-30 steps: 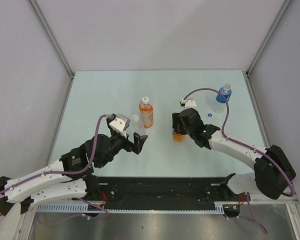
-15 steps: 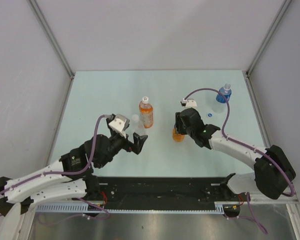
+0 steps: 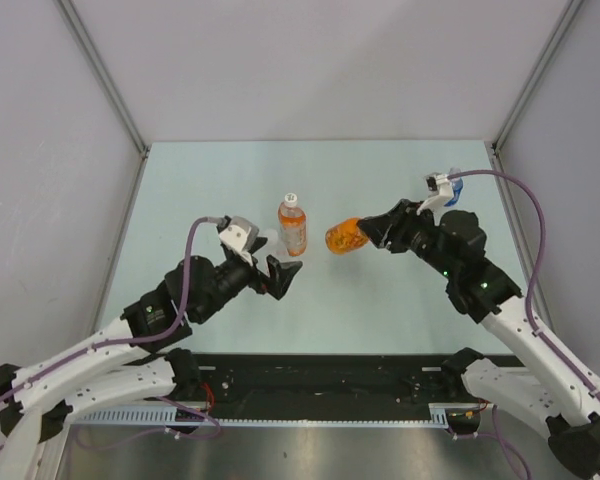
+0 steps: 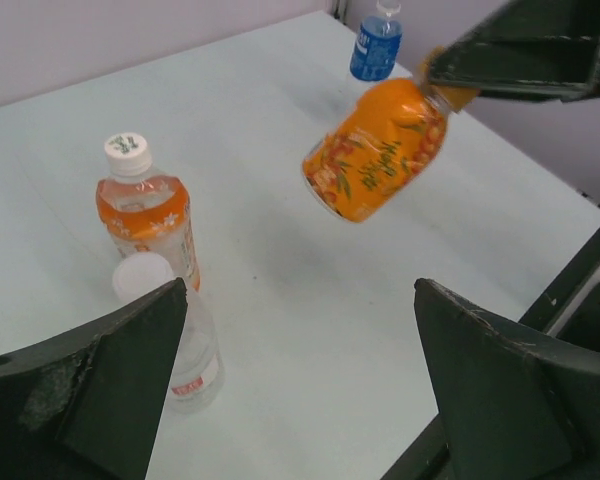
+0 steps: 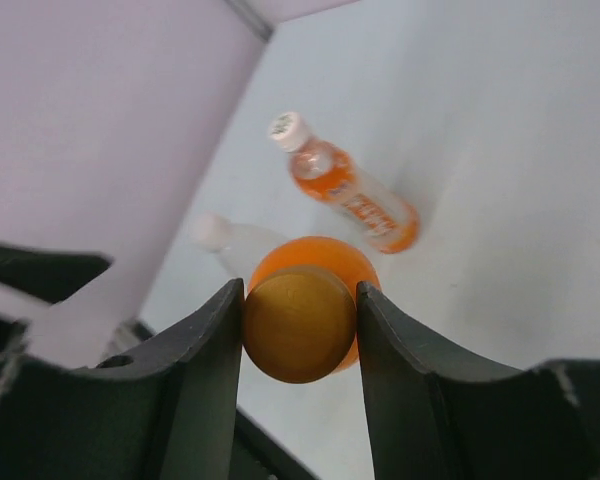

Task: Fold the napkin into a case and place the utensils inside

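Right wrist view: right claw [image 5: 300,305] pinches small orange plastic bottle [image 3: 343,238] by its cap end; probably light, slick, prone to swing. Left claw [image 4: 300,330] wide, empty.

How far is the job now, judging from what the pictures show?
Done: one bottle picked up; no napkin or utensils show in any view. In hand: the right pincer is shut on the cap of an orange bottle, held tilted above the table; the left pincer is open and empty. Left: all the folding and placing.
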Controlling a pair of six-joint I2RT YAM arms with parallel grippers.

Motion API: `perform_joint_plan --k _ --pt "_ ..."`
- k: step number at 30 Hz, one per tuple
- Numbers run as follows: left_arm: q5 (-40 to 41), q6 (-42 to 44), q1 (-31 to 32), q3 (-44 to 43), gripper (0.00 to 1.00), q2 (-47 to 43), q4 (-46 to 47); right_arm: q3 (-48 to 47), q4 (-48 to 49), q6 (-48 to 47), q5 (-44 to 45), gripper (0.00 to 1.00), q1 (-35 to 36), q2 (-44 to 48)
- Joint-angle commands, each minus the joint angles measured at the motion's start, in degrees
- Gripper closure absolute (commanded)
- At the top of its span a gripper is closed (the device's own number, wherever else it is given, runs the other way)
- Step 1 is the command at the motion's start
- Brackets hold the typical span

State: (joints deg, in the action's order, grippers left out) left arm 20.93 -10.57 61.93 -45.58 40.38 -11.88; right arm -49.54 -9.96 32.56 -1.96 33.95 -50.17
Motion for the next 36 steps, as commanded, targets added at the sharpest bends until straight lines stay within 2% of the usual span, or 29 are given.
perform_joint_plan --k 1,2,5,12,15,25,31,36 --pt "-20.0 -4.7 -9.53 -4.86 0.0 1.62 7.56 -1.53 8.1 10.84 -22.81 1.0 -3.19 3.14" --pt "-29.1 -5.77 -13.38 -5.13 0.0 1.98 10.1 -1.53 8.98 11.64 -24.83 1.0 -3.19 3.76" --pt "-40.13 -8.06 -16.92 -6.09 0.0 3.3 15.46 -1.53 11.71 13.93 -27.65 1.0 -3.28 5.26" --pt "-60.01 -9.03 -17.28 -10.93 0.0 11.73 18.64 -1.53 14.97 15.87 -31.18 1.0 -2.84 5.7" --pt "-63.63 -9.56 -17.28 -10.49 0.0 12.79 20.05 -1.88 14.09 15.17 -31.62 1.0 -2.84 5.35" --pt "-65.66 -8.86 -17.28 -9.7 0.0 16.39 17.86 -3.02 17.78 15.17 -32.67 1.0 -0.48 4.29" --pt "-57.5 -7.71 -17.28 -7.95 0.0 14.99 16.98 -4.51 16.81 13.15 -30.57 1.0 3.13 3.77" --pt "-58.8 -8.5 -17.28 -7.5 0.0 15.69 18.12 -4.86 16.98 12.62 -28.89 1.0 3.84 4.47"
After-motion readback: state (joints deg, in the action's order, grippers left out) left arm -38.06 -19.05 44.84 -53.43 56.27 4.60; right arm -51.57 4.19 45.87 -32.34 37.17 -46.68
